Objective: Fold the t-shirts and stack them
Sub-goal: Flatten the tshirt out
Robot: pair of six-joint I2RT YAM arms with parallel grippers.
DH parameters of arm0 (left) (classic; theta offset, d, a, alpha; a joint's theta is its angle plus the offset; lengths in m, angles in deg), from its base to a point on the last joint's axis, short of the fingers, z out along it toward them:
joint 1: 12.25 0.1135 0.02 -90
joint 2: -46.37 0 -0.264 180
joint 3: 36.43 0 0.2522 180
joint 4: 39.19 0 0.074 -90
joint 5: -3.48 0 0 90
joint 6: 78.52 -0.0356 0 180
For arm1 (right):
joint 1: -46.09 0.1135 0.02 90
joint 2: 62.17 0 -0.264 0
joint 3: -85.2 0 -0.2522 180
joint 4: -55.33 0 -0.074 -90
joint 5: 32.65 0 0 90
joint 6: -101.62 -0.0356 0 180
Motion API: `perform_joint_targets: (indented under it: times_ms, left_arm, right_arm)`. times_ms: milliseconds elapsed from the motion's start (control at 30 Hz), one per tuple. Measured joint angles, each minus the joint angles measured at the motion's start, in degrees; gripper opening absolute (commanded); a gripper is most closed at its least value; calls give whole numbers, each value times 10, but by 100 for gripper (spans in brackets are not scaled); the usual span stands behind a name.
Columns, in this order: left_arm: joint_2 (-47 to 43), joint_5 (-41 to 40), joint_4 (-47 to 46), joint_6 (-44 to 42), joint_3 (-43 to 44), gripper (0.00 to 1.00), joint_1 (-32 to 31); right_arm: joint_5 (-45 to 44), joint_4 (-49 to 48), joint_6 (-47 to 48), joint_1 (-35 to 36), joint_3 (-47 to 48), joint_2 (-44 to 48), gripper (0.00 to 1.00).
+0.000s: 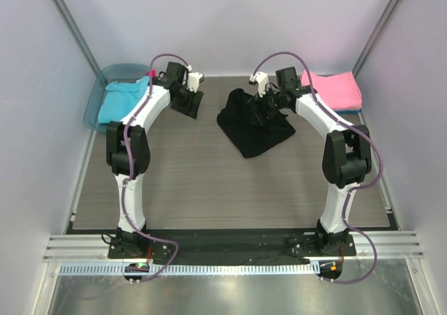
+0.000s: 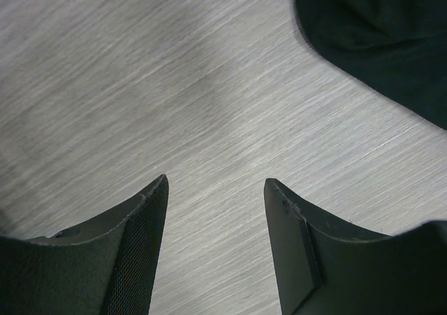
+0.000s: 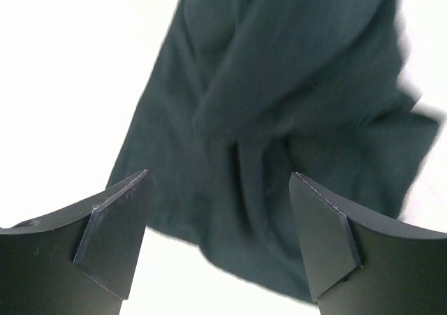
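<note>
A crumpled black t-shirt lies bunched on the table at the back centre. My right gripper hovers over its upper part, open and empty; in the right wrist view the jaws stand wide apart above the dark cloth. My left gripper is open and empty over bare table, left of the shirt; in the left wrist view an edge of the black shirt shows at the top right. A folded pink t-shirt lies at the back right. A turquoise t-shirt lies in the tub.
A translucent teal plastic tub stands at the back left edge of the grey table. A strip of blue cloth shows under the pink shirt. White walls close in the back and both sides.
</note>
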Motion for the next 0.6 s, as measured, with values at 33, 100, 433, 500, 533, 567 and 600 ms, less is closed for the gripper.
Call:
perform_joint_targets:
  times_ms: [33, 100, 433, 500, 533, 567, 600]
  left_arm:
    - [-1, 0, 0, 2, -3, 59, 0]
    - [-2, 0, 0, 3, -11, 59, 2]
    - [-26, -7, 2, 3, -47, 58, 6]
    - [-34, -10, 2, 2, -50, 58, 6]
    - [-38, -11, 3, 1, -52, 58, 6]
    - [-44, -12, 2, -1, -55, 58, 6]
    - [-50, -15, 2, -2, -58, 58, 6]
  right_arm:
    - [0, -3, 0, 3, 12, -3, 84]
    - [3, -13, -2, 7, 33, -12, 84]
    - [6, -35, -29, 18, 113, -109, 29]
    - [7, -31, -28, 19, 115, -118, 7]
    - [5, -26, -28, 19, 116, -120, 3]
    - [4, -22, -27, 20, 117, -120, 1]
    - [1, -18, -22, 20, 118, -118, 1]
